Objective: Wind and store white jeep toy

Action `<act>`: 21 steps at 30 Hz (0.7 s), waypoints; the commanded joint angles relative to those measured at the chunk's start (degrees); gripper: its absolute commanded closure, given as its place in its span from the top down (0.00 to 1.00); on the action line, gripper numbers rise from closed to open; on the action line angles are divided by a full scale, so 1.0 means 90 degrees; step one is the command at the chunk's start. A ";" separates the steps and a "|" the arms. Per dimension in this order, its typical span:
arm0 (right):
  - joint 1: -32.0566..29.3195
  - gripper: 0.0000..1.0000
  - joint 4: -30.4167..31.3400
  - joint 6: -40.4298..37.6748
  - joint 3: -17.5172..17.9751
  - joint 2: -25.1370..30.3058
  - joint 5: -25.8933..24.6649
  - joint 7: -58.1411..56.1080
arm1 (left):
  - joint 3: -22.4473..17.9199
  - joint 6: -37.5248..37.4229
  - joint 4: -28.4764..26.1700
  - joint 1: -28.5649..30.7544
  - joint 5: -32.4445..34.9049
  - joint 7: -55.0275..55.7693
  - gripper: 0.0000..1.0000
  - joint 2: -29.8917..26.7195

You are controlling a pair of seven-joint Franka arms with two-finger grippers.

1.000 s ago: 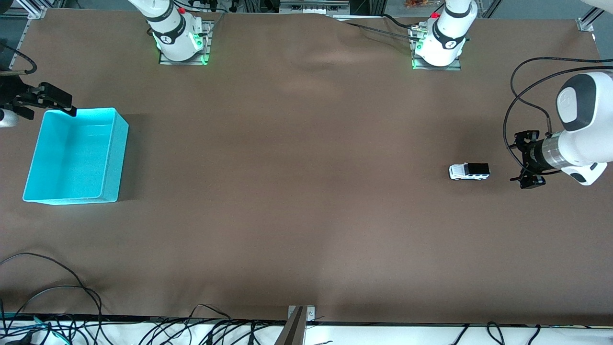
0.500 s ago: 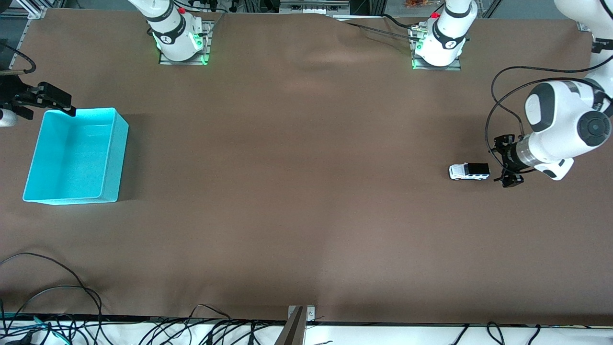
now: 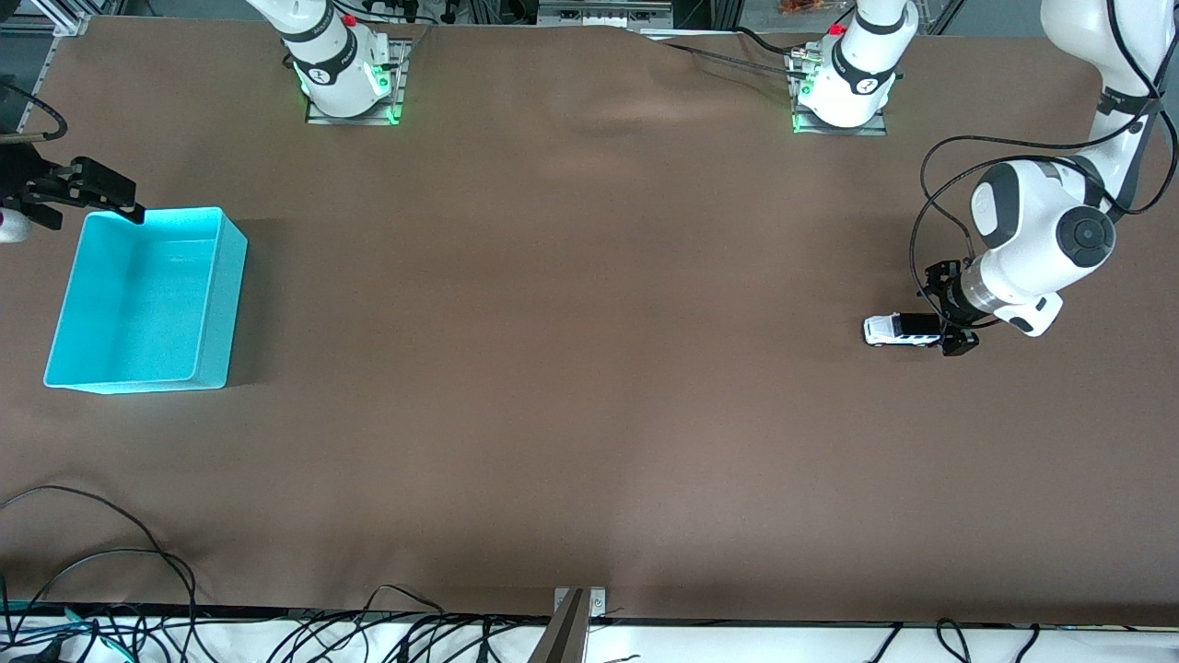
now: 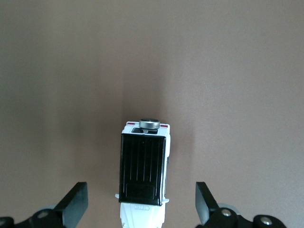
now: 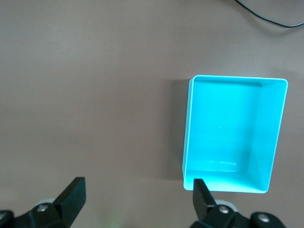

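The white jeep toy (image 3: 901,330), white with a black rear roof, stands on the brown table toward the left arm's end. In the left wrist view the jeep (image 4: 144,175) lies between the open fingers, its spare wheel pointing away from the wrist. My left gripper (image 3: 949,310) is open, low at the jeep's black rear end, fingers (image 4: 76,204) apart from its sides. My right gripper (image 3: 87,191) is open and empty, over the table by the turquoise bin's (image 3: 216,304) corner nearest the robots' bases. The bin (image 5: 273,142) is empty.
Loose cables (image 3: 101,562) lie along the table's edge nearest the front camera. The two arm bases (image 3: 345,78) stand at the edge farthest from it. Bare brown table lies between the jeep and the bin.
My left arm has swung toward the jeep and lowered, bringing its open gripper from beside the toy to its rear end. The right arm and the jeep have not moved.
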State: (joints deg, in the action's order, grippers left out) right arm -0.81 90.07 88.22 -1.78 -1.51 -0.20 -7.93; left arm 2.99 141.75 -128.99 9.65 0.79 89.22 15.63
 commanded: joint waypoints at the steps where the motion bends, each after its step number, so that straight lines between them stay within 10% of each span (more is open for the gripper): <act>1: 0.0002 1.00 -0.0155 -0.0065 0.0022 -0.0047 -0.0027 0.0041 | 0.0030 0.0324 -0.0092 0.0041 -0.0029 -0.0021 1.00 0.0148; 9: 0.0002 1.00 -0.0155 -0.0065 0.0022 -0.0047 -0.0037 0.0041 | 0.0030 0.0764 -0.0336 0.0031 -0.0029 -0.0031 0.98 0.0275; 15: 0.0002 1.00 -0.0155 -0.0065 0.0022 -0.0047 -0.0037 0.0041 | 0.0030 0.0823 -0.0336 0.0022 -0.0020 -0.0041 0.77 0.0373; 21: -0.0008 1.00 -0.0155 -0.0065 0.0022 -0.0047 -0.0037 0.0041 | 0.0030 0.0833 -0.0316 -0.0017 -0.0020 -0.0041 0.35 0.0363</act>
State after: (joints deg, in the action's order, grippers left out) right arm -0.80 90.06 88.22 -1.77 -1.51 -0.20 -7.93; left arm 3.02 148.61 -131.66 9.65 0.79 89.21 19.00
